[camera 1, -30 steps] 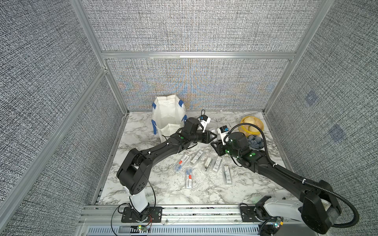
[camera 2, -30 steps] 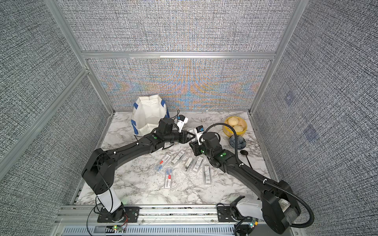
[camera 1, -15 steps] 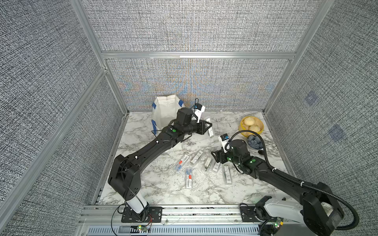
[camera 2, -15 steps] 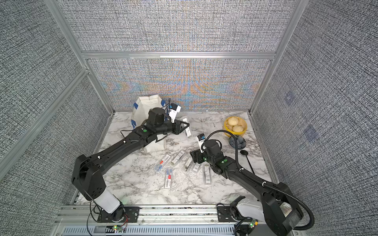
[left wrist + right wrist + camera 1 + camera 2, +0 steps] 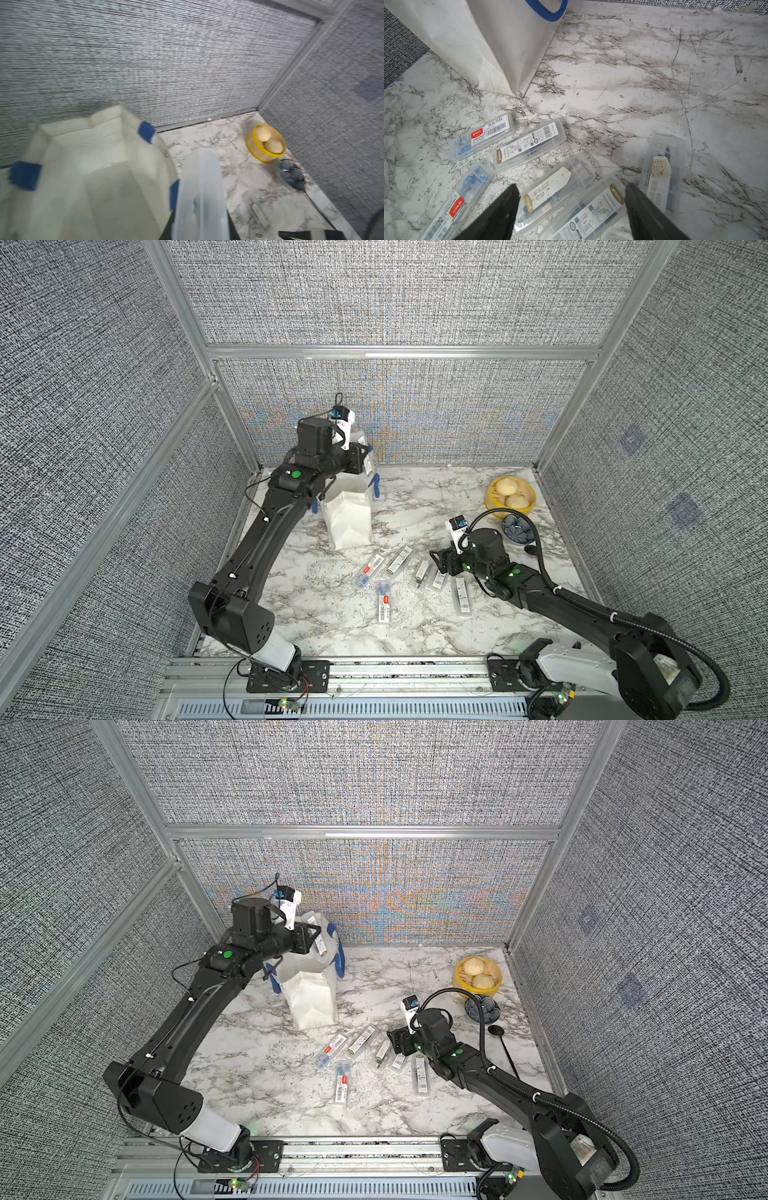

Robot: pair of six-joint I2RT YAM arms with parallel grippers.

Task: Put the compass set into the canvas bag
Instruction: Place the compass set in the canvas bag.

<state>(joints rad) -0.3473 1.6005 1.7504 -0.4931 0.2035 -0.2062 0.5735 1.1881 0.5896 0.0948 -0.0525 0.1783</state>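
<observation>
Nearest us, six loose clear plastic compass-set cases (image 5: 384, 601) lie scattered on the white marble-patterned desk (image 5: 332, 622), waiting their turn, we judge. The right end effector (image 5: 571, 187) hovers just above two of them, jaws spread and empty, which we read as lining up a pick. Farther back stands the upright white canvas bag with blue strap handles (image 5: 349, 518), mouth open to receive. High by its rim, the left end effector (image 5: 309, 938) is clenched on one clear compass-set case (image 5: 319, 940), not yet inside; we think it is carried high to clear the fabric edge.
</observation>
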